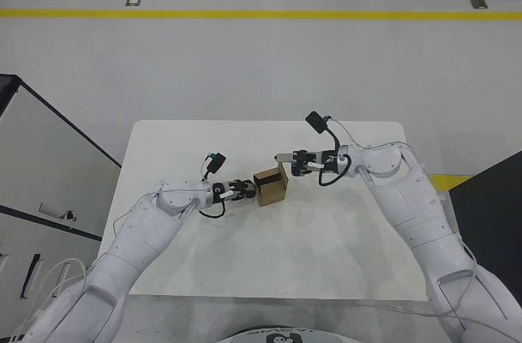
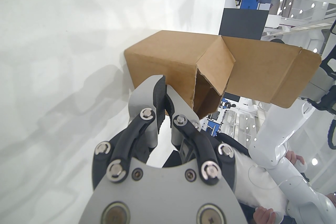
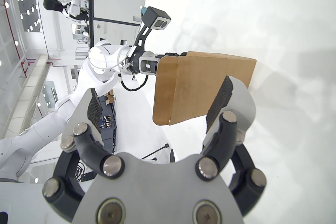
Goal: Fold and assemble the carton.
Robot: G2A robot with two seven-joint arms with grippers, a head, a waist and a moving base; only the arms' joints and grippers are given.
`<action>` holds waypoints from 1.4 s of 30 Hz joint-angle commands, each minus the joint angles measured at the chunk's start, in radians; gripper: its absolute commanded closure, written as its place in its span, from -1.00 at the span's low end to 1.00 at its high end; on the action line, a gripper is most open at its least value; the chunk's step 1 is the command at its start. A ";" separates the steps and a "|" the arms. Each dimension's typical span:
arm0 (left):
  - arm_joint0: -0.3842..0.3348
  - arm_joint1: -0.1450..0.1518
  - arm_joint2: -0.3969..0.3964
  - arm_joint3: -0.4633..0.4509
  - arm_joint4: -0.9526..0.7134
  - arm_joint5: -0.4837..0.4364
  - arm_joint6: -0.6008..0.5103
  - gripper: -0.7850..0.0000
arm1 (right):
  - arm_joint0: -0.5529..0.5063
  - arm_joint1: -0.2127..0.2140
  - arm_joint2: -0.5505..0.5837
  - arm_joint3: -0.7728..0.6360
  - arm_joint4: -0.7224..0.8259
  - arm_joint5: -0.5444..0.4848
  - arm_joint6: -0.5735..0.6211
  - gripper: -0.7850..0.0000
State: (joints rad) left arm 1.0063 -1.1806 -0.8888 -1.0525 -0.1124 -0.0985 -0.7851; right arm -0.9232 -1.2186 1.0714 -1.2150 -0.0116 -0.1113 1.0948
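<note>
A small brown carton [image 1: 269, 187] stands on the white table [image 1: 346, 257] near its middle, between my two grippers. My left gripper [image 1: 249, 190] is on its left side, shut, with its fingertips against the outside of a side wall [image 2: 164, 93]. One end of the carton [image 2: 162, 59] gapes, with a small flap bent inward and a long lid flap [image 2: 265, 72] with a tuck tab sticking out. My right gripper [image 1: 284, 165] is at the carton's upper right corner. It is open [image 3: 160, 100], and the lid flap [image 3: 204, 83] lies between its fingers, untouched.
A grey cabinet [image 1: 38, 146] stands off the table's left edge and a dark panel [image 1: 501, 206] off its right. The table's front half and far strip are bare white surface.
</note>
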 commanded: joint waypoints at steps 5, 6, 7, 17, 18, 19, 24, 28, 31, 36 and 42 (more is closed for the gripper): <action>0.000 0.000 0.000 0.000 0.000 0.000 0.000 1.00 | 0.068 0.018 0.003 -0.042 -0.079 0.145 0.160 -1.00; 0.000 0.000 0.000 0.000 0.000 0.000 0.000 1.00 | 0.072 0.019 -0.001 -0.052 -0.083 0.153 0.177 -1.00; 0.000 0.000 0.000 0.000 0.000 0.000 0.000 1.00 | 0.082 0.021 -0.016 -0.058 -0.106 0.168 0.229 -1.00; 0.000 0.000 0.000 0.000 0.000 0.000 0.000 1.00 | 0.061 0.029 0.023 -0.051 -0.072 0.124 0.184 -1.00; 0.000 0.000 0.000 0.000 0.000 0.000 0.000 1.00 | 0.056 0.035 0.044 -0.046 -0.069 0.106 0.186 -1.00; 0.000 0.000 0.000 0.000 0.000 0.000 0.000 1.00 | 0.052 0.039 0.057 -0.046 -0.067 0.094 0.189 -1.00; 0.000 0.000 0.000 0.000 0.000 0.000 0.000 1.00 | 0.027 0.059 0.099 -0.035 -0.078 0.061 0.224 -0.98; 0.000 0.000 0.000 0.000 0.000 0.000 0.000 1.00 | 0.040 0.055 0.053 -0.016 -0.119 0.071 0.209 -0.43; 0.000 0.000 0.000 0.000 0.000 0.000 0.000 1.00 | 0.069 0.045 0.005 0.006 -0.137 0.076 0.198 -0.29; 0.000 0.000 0.000 0.000 0.000 0.000 0.000 1.00 | 0.118 0.028 -0.066 0.039 -0.161 0.085 0.183 -0.30; 0.000 0.000 0.000 0.000 0.000 0.000 0.000 1.00 | 0.162 0.009 -0.130 0.068 -0.170 0.079 0.178 -0.15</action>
State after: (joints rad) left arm 1.0063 -1.1806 -0.8888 -1.0525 -0.1124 -0.0985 -0.7851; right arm -0.7694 -1.2057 0.9532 -1.1524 -0.1797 -0.0311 1.2737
